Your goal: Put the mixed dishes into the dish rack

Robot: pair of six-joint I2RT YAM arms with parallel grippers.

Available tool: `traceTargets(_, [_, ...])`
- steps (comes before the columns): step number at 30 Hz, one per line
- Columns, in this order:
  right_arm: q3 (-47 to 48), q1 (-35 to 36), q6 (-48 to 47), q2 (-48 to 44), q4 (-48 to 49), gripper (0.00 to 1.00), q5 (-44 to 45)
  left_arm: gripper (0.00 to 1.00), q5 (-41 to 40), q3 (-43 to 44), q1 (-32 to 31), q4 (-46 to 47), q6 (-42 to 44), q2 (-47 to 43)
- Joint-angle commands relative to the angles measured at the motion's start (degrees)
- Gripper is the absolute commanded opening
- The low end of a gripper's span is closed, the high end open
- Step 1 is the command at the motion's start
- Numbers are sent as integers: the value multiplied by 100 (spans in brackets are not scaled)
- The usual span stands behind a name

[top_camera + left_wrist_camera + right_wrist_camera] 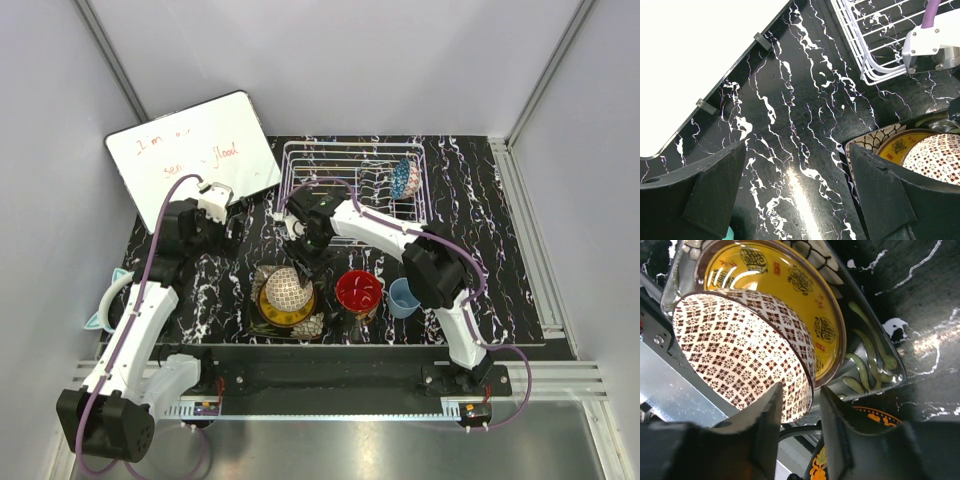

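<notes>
- Black, white-veined marble-look bench [500, 250] carries everything; the white wire dish rack [350, 165] sits at its far middle.
- Blue patterned bowl [403, 178] stands on edge among the dividers at the rack's right end.
- Brown-and-white lattice bowl [285, 288] lies open side up on the yellow-and-dark plate [790, 280]. Both sit in a rectangular floral dish [870, 360], on the bench in front of the rack.
- My right pincer [801, 395] is down at that stack with its fingers narrowly apart and the lattice bowl's rim at the gap. I cannot tell if it is actually pinching.
- My left pincer [797, 147] is spread wide over bare bench with nothing between the fingers, just beside the white writing board [195, 150] and left of the rack.
- Glossy red bowl [358, 290] is just right of the stack, and the pale blue cup [402, 297] is just right of the red bowl.
- Black-and-orange mug [875, 416]: only an edge shows in the right wrist view, next to the floral dish.
- Teal cat-ear headphones [108, 300] are at the bench's left edge, beside my left arm.
</notes>
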Motion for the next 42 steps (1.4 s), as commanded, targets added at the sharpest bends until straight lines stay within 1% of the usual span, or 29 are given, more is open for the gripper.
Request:
traceTargets(1, [-54,80,-33,88,226,34,-233,89,-74,15,-5,262,69,-107])
traceTargets(3, [-80,97,-33,132,235,26,-224,89,-91,15,-14,262,60,-107])
traceTargets(4, [-80,97,-33,132,235,19,-198,89,-91,15,-5,262,69,-107])
traceTargets(5, [-72,97,-42,124,244,15,-146,89,-91,15,-14,262,69,-107])
traceTargets(8, [-72,97,-51,45,235,6,-5,89,-100,6,-14,262,78,-116])
traceTargets(10, [-89,97,-33,-34,235,4,92,89,-91,-3,-14,262,69,-125])
traceTargets(11, [-98,106,-33,-139,244,1,249,89,-74,-3,-14,280,69,-125])
traceTargets(16, [42,106,11,-640,244,0,715,89,-56,-12,-23,289,60,-98])
traceTargets(19, [305,97,2,-1079,244,0,1251,89,-65,6,-23,280,60,-81])
traceTargets(20, [350,97,-15,-1202,244,0,1618,89,-65,6,-23,280,52,-89])
traceTargets(22, [481,97,-59,-1580,279,0,2059,89,-65,6,-31,271,52,-72])
traceTargets(23, [534,97,-77,-1808,305,0,2470,89,-56,6,-32,263,43,-63])
traceTargets(25, [657,97,-112,-2011,314,0,2894,89,-65,6,-32,263,52,-63])
traceTargets(26, [693,97,-86,-2169,332,0,3609,89,-65,6,-32,262,43,-46])
traceTargets(28, [693,97,45,-2302,384,0,4596,89,-56,-3,-32,262,25,-37])
traceTargets(29, [684,97,124,-2337,402,0,5776,89,-65,-3,-32,254,8,-37])
traceTargets(31, [545,62,230,-2294,393,0,6942,89,-56,-3,-32,271,25,-28])
traceTargets(32, [483,27,248,-2172,385,0,7774,89,-47,-3,-32,271,16,-28])
traceTargets(33, [439,-17,335,-2075,211,0,8165,89,-38,-3,-32,271,8,-19])
traceTargets(34, [482,-182,710,-1952,-17,0,8439,89,-30,-3,-32,263,8,-19])
traceTargets(35, [569,-280,992,-1698,-664,0,8668,89,-12,6,-32,262,-1,-19])
traceTargets(36, [648,-394,1604,-1583,-966,0,8740,89,-21,15,-32,254,-10,-19])
traceTargets(38, [676,-666,2021,-1398,-1511,0,8863,89,-21,15,-40,254,-19,-28])
traceTargets(39, [580,-737,2372,-1362,-1618,0,8951,89,-21,15,-40,254,-27,-28])
traceTargets(41, [474,-922,2664,-1301,-1899,0,9267,89,-12,15,-40,245,-27,-19])
traceTargets(42, [438,-966,2987,-1283,-2014,0,9355,89,-21,15,-40,245,-19,-11])
